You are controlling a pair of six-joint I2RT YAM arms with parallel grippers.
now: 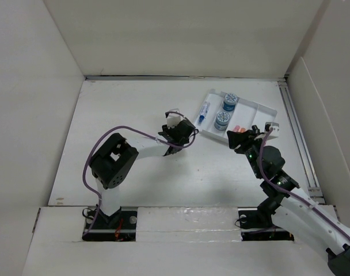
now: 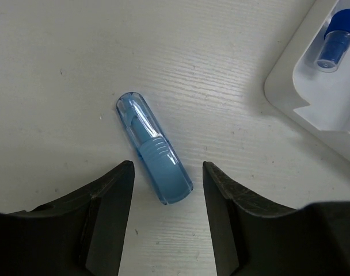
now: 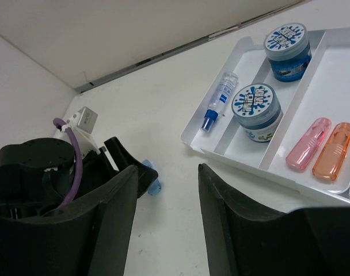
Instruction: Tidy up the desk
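On the white desk point(image 1: 134, 115) lies a translucent blue capsule-shaped item point(image 2: 153, 155). My left gripper point(image 2: 168, 167) hangs right over it, open, its dark fingers point(image 2: 109, 201) on either side of the item's near end without touching. The white compartmented tray point(image 1: 253, 115) at the back right holds two blue tubs point(image 3: 286, 43) point(image 3: 255, 110), a blue-capped vial point(image 3: 219, 99), a pink capsule point(image 3: 308, 144) and an orange capsule point(image 3: 333, 150). My right gripper point(image 3: 167, 168) hovers open and empty at the tray's near edge.
White walls point(image 1: 37, 115) enclose the desk on the left, back and right. The tray's corner point(image 2: 290, 98) lies just to the right of the blue item. The two grippers point(image 1: 183, 131) point(image 1: 239, 138) stand about a tray's width apart.
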